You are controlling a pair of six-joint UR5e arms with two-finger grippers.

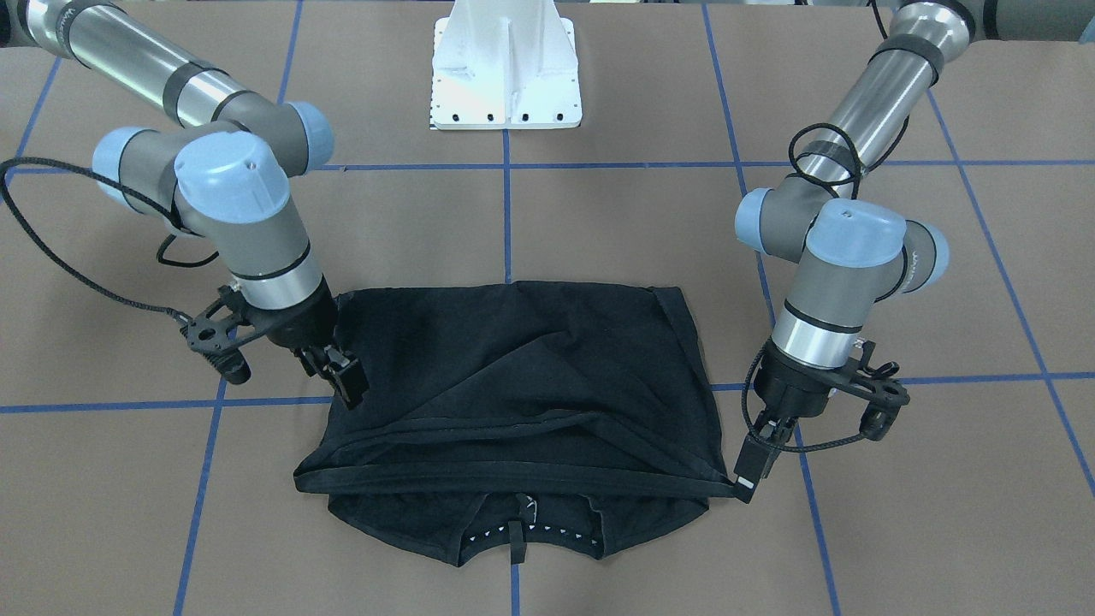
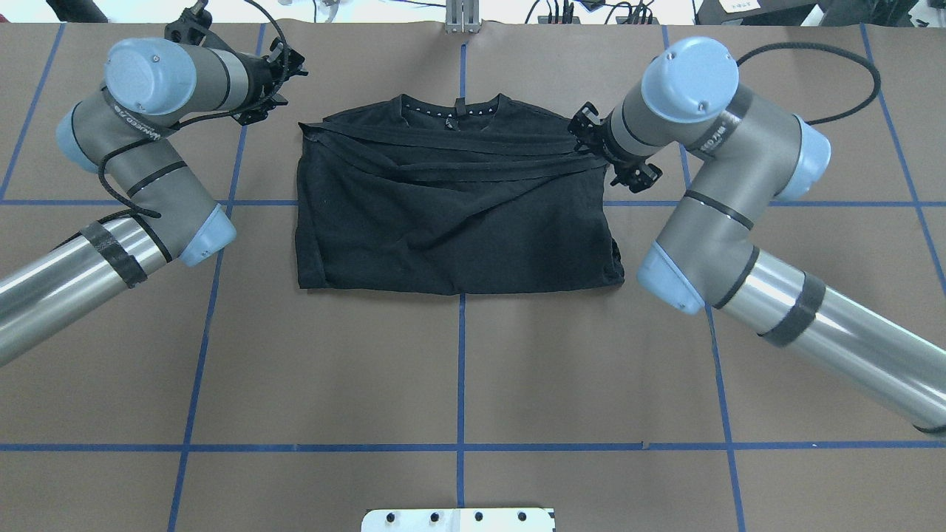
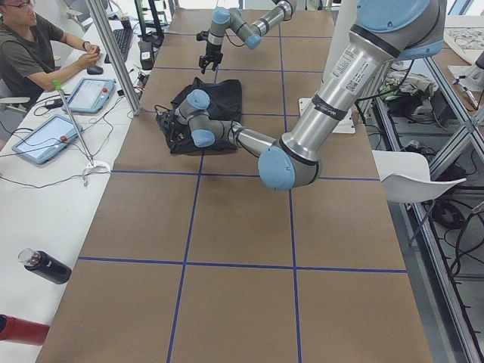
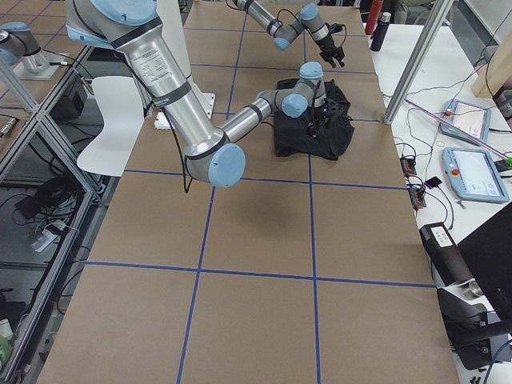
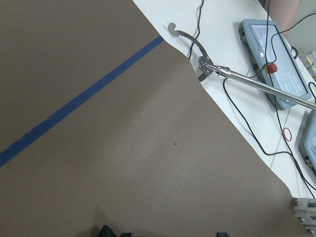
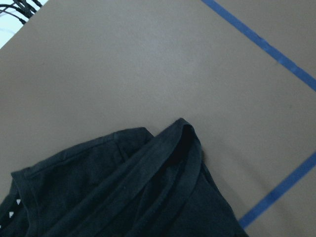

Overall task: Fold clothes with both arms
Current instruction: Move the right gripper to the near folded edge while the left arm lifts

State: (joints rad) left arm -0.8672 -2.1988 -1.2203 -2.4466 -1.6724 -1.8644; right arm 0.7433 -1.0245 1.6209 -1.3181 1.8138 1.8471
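Black T-shirt [image 1: 530, 376], lower centre of the front-facing view, flat on the brown paper-covered bench [image 1: 599, 231]. It's doubled over, so its hem band runs across just above the white-dotted collar [image 1: 530, 536], which peeks out at the bottom edge of the cloth.

Over on the right of that frame, the left gripper [image 1: 747, 477] points down at the hem's corner, tip just beside it. The left wrist view settles the grip: two dark fingertips [image 5: 112, 231] at the bottom edge, spread apart, bare bench between them and no cloth. Released, then.

On the frame's left, the right gripper [image 1: 340, 378] hangs over the shirt's side edge, about halfway up the cloth. Its fingers are spread. Its wrist camera looks down on a shirt corner [image 6: 182, 131] lying loose on the bench, the hem band folded over itself, nothing pinching it.

From overhead the T-shirt is a wrinkled rectangle in the upper centre, straddling a blue tape line [image 2: 462, 369], with an arm on each side. White pedestal base [image 1: 506, 77] at top centre of the front view. An operator [image 3: 34, 53] sits at the side desk, upper left of the left-side view.
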